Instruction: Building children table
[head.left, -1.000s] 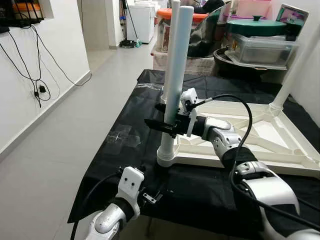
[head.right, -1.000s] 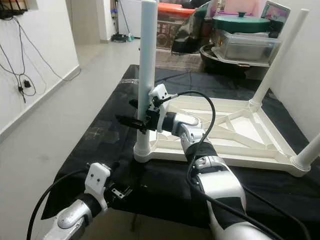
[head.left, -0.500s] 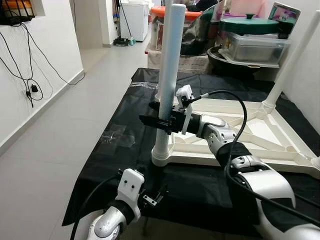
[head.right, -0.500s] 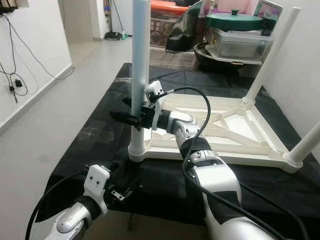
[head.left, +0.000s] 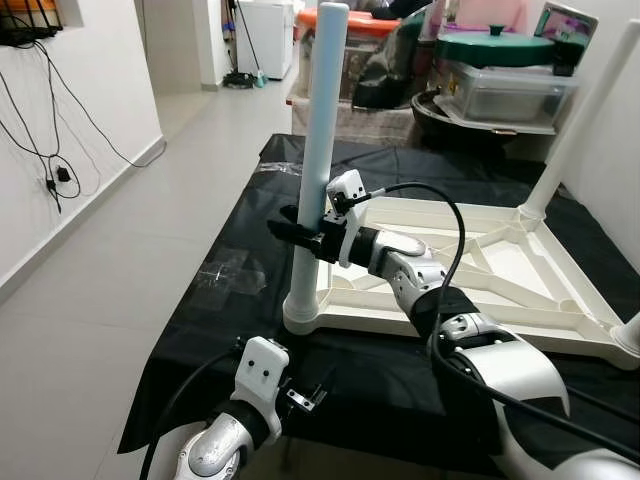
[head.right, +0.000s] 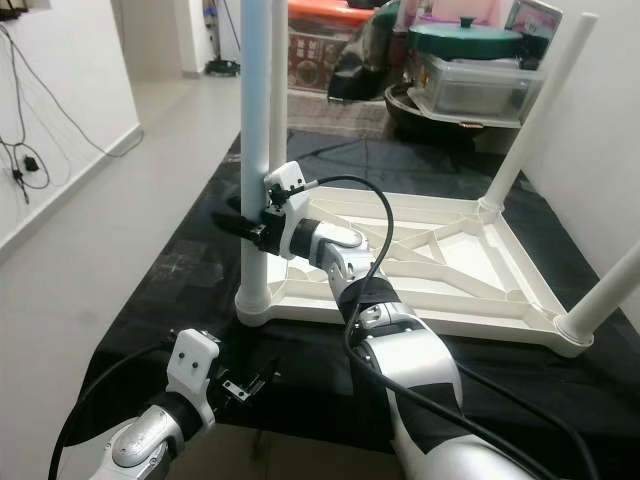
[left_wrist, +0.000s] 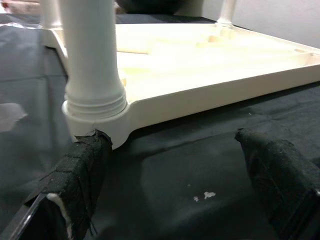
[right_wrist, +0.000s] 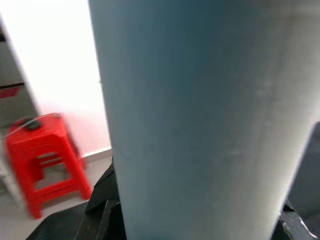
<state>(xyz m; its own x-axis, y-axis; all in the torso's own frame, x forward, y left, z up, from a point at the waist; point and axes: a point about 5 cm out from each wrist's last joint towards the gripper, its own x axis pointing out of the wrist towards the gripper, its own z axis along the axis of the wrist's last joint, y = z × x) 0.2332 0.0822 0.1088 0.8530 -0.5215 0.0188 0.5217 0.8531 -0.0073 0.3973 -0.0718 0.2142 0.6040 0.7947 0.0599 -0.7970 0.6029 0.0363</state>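
Note:
An upside-down cream children's table top (head.right: 480, 325) lies on a black-covered table (head.left: 230, 270). A pale leg (head.left: 318, 150) stands upright in the socket (head.left: 301, 310) at its near left corner. My right gripper (head.left: 300, 228) is shut on this leg at mid height, and the leg (right_wrist: 200, 115) looms close in the right wrist view. Further legs stand at the far right corner (head.left: 578, 110), the near right corner (head.right: 605, 295) and the far left corner (head.right: 279, 80). My left gripper (left_wrist: 175, 190) is open well above the cloth, a little in front of the socket (left_wrist: 95, 100), holding nothing.
Storage boxes (head.left: 505, 90), a green-lidded pot (head.left: 500, 48) and bags crowd the space behind the table. To the left are bare floor (head.left: 120, 280) and a white wall with hanging cables (head.left: 50, 150). A red stool (right_wrist: 45, 160) stands beyond the leg.
The whole picture has shifted, so the camera moved. My right gripper still holds the leg, at about the same height above the socket. The left gripper has kept its place.

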